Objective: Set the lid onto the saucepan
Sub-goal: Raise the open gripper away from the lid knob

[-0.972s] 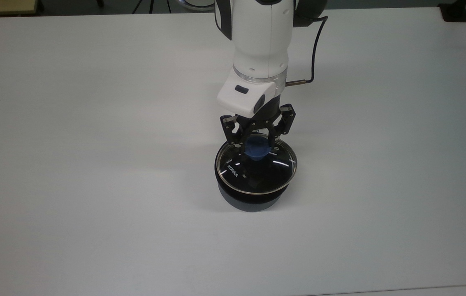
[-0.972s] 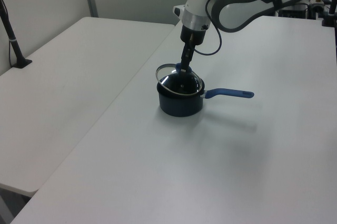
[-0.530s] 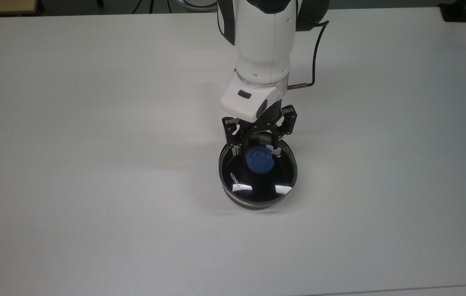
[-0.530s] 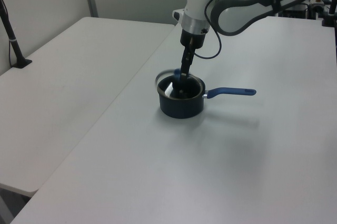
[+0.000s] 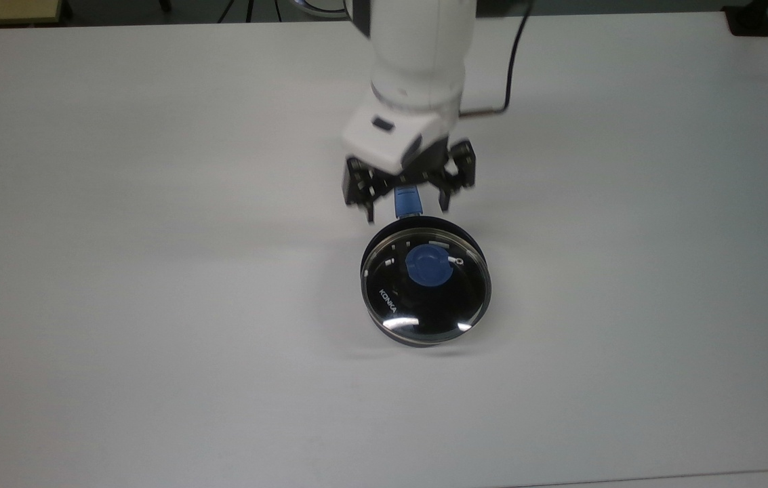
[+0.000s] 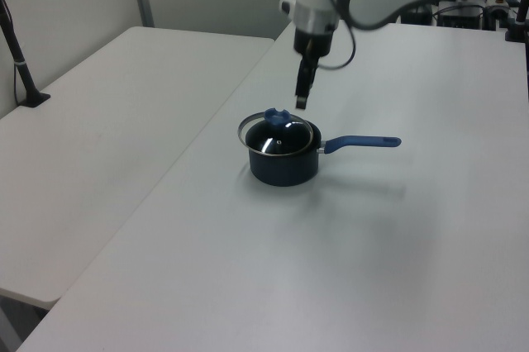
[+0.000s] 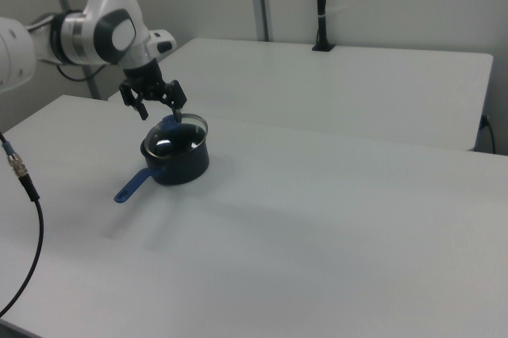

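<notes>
Black two-finger gripper hangs with fingers spread, holding nothing, above the dark blue round saucepan. We note the round glass lid with blue knob resting askew on its rim, off-centre away from the gripper; its blue straight handle points away.

A dark navy saucepan with a bright blue handle is seen on a white table. Its glass lid is rimmed in silver, lettered in white, and topped by a blue knob. The gripper is black, the arm white.
</notes>
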Robot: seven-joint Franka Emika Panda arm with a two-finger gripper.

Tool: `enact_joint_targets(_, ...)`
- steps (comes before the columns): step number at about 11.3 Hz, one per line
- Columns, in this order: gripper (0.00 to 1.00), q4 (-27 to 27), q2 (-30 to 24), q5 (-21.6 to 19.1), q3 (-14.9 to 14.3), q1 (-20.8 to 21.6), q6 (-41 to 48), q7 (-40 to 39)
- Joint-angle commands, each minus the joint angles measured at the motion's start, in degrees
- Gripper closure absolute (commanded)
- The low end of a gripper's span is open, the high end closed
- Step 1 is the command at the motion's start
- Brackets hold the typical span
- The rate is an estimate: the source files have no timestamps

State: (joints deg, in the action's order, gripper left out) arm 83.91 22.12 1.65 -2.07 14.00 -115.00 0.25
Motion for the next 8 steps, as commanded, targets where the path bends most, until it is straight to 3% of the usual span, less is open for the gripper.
enact_joint_targets(1, 0.0, 3.6, -8.8, 2.3, -0.3, -0.8, 11.1, 3.5)
enact_joint_targets(5, 0.0, 12.2, -22.2, 3.5, 0.6, -7.6, 16.9, 3.9)
enact_joint_targets(8, 0.0, 12.1, -24.4, 2.9, 0.1, -10.1, 21.7, 2.6)
